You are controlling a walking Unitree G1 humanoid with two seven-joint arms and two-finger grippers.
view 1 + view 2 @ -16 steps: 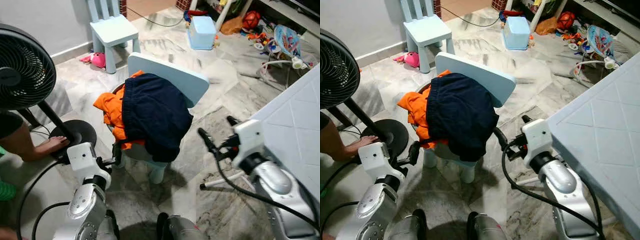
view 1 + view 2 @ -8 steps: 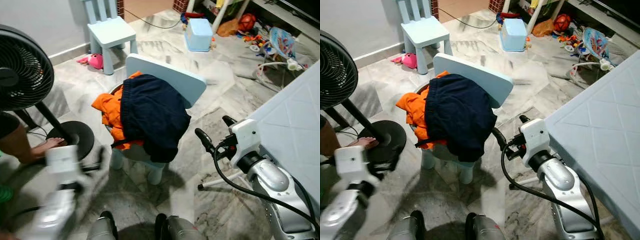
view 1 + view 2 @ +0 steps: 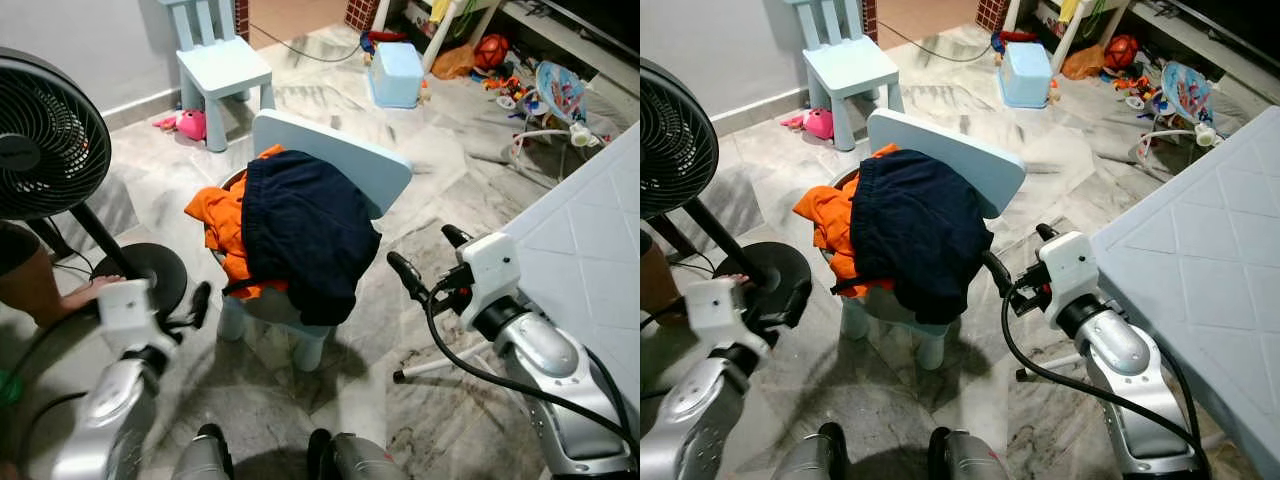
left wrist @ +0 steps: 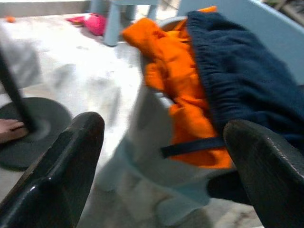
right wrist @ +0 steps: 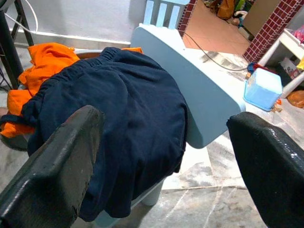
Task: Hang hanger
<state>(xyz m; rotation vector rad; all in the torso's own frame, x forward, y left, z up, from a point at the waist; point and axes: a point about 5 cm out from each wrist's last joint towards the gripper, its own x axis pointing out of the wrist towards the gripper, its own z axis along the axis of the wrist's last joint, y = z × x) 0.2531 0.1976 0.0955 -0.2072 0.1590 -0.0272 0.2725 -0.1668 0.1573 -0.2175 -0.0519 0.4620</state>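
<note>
Hanger: we cannot pick it out with certainty. We see a dark band [image 4: 190,147] sticking out from the navy shorts across the orange garment [image 3: 225,215] at the front of the light blue child's chair [image 3: 350,160], but we cannot tell what it is.

Navy shorts [image 3: 310,230] drape over a bucket on the chair seat, overlapping the orange garment, which lies on the robot's left side of the bucket. The chair stands on the marble floor [image 3: 460,160], directly ahead of the robot.

We see the left gripper [image 4: 164,128] low and to the left of the chair, near the seat's front corner. Its two black fingers are spread wide with nothing between them, pointing at the orange garment and the band. The right gripper [image 3: 420,245] is just right of the shorts, not touching them. Its fingers are also spread wide and empty, aimed at the shorts and the chair back.

A black standing fan [image 3: 45,135] is at far left, its round base [image 3: 150,270] on the floor behind the left gripper. A person's foot [image 3: 85,295] rests on the base. A second small chair [image 3: 220,65] and a pink toy [image 3: 188,123] sit further back, near the wall. A pale blue box [image 3: 397,75] and scattered toys [image 3: 560,80] lie at top right. A pale quilted surface [image 3: 590,250] is at right, and a white rod [image 3: 445,362] lies on the floor under the right arm.
</note>
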